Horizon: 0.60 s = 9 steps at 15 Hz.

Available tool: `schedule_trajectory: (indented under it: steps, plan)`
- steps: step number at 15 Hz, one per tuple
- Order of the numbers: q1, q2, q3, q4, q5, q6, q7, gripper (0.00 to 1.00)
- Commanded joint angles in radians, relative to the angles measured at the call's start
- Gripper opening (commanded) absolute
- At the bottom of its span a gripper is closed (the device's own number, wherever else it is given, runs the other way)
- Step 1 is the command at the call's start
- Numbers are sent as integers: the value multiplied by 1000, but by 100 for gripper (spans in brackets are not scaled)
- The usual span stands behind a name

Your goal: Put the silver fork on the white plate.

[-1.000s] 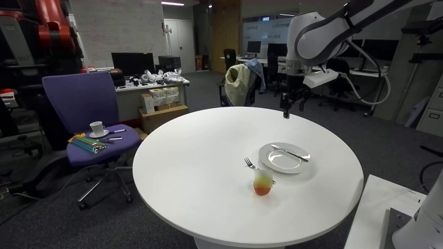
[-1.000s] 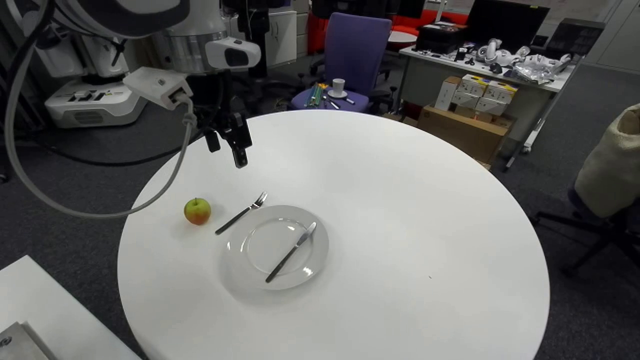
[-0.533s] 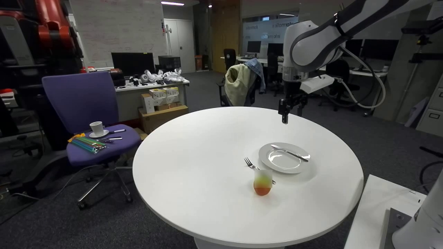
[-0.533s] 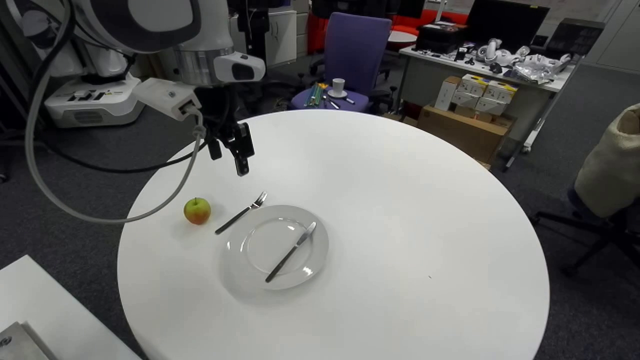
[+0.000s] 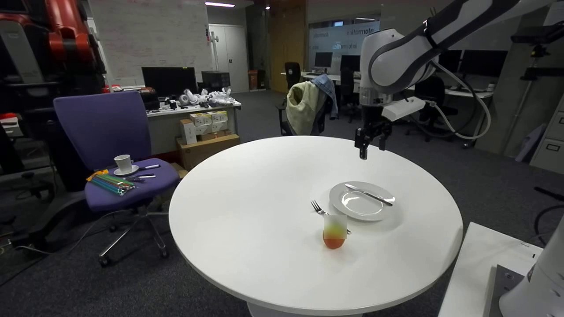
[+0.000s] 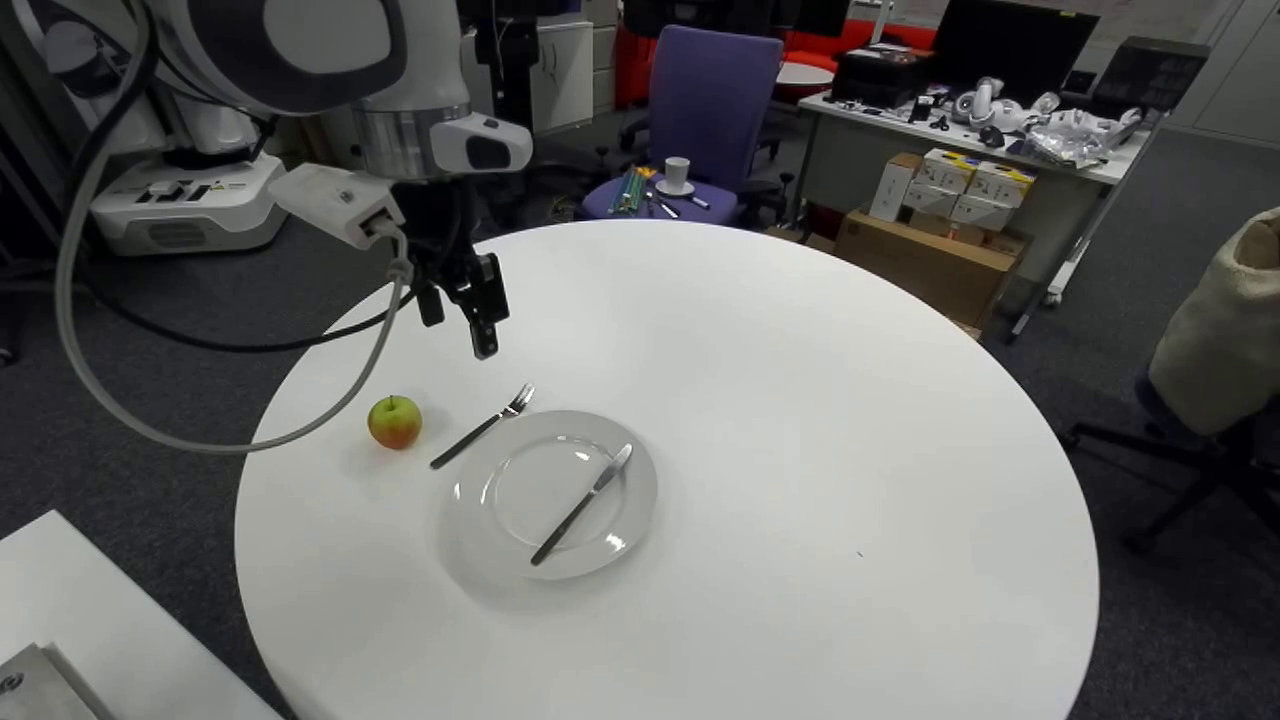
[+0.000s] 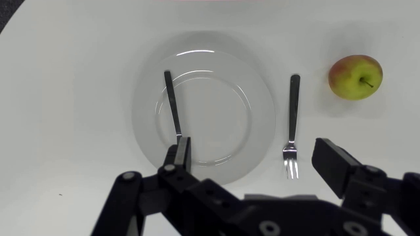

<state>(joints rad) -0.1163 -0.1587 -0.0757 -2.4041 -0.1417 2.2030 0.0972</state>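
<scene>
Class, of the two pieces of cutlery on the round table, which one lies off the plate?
The fork: it lies directly on the tabletop, between the plate and the apple, whereas the knife rests on the plate.

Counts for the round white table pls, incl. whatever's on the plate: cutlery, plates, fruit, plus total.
Cutlery: 2 (silver fork, beside the plate; knife, lying on it)
Plates: 1 (white plate)
Fruit: 1 (apple, red and green)
Total: 4
</scene>
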Motion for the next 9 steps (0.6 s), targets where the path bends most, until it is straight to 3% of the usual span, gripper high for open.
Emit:
schedule_trajectory:
  steps: [1, 9]
  plan:
    - [3, 68, 5, 35, -18, -3, 40, 100]
    - [44, 252, 17, 131, -48, 23, 93, 100]
